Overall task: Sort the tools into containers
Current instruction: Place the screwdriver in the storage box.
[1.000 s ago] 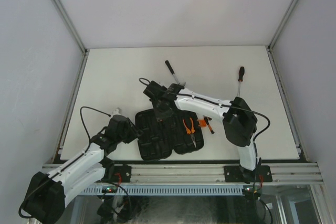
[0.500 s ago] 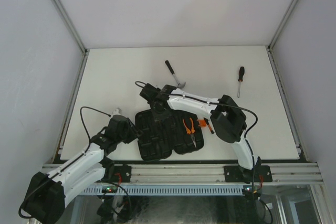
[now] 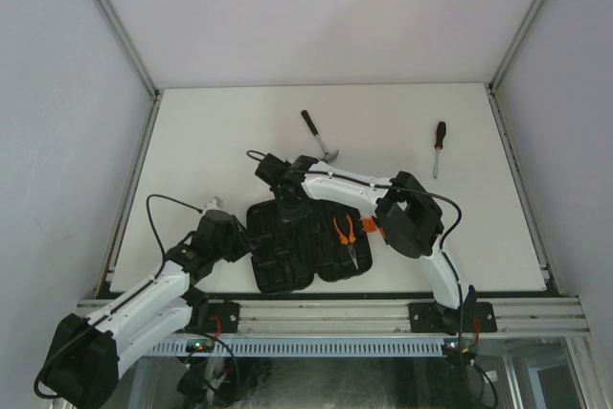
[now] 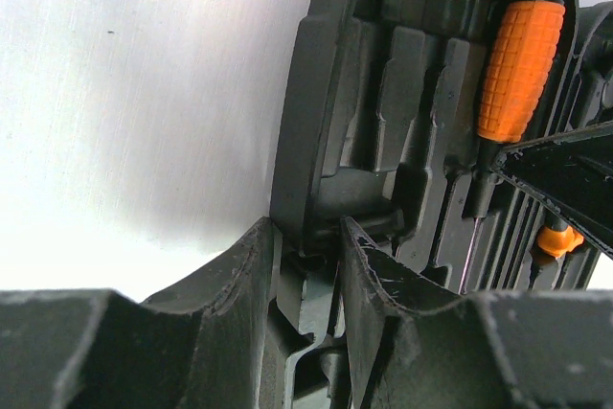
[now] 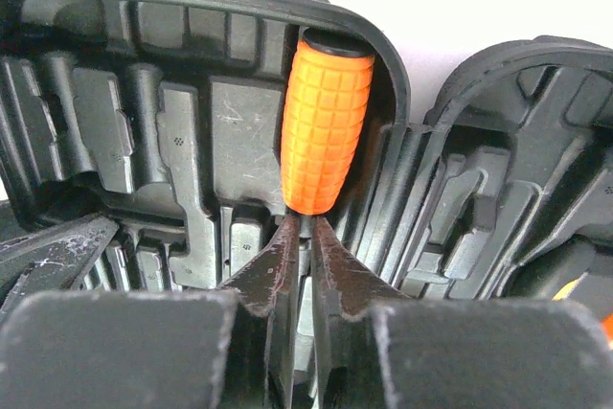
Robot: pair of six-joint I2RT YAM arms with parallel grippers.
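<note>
Clerk: Entry one, the container?
Checker: Tool case (image 3: 283,273), black, lying open in two halves at the near middle of the bench (image 3: 211,141), moulded slots face up. Orange latch (image 3: 371,228) on its right side, partly hidden under the right arm (image 3: 356,187).
Clerk: Contents?
Checker: Pliers (image 3: 347,240), orange grips, in the right half. Orange-handled screwdriver (image 5: 326,131) in the left half, in the slot next to the hinge, butt of the handle against the far rim. A second small orange piece (image 4: 556,238) shows lower in the right half, part of the pliers' grips.
Clerk: Loose stock?
Checker: Hammer (image 3: 319,138) on the bench just beyond the case, not touching it. Black-handled screwdriver (image 3: 438,146) at the far right, well apart from everything.
Clerk: Grip, left side?
Checker: Left fingers (image 4: 251,280) clamped on the left rim of the tool case, one outside the wall, one inside.
Clerk: Right side?
Checker: Right fingers drawn almost together with a thin slit between them, tips at the neck of the orange handle. Whether the shaft is pinched in that slit cannot be told.
Clerk: Obstructions?
Checker: The right arm reaches across the far end of the case, so from above the screwdriver's slot is hidden; only the wrist views show it
</note>
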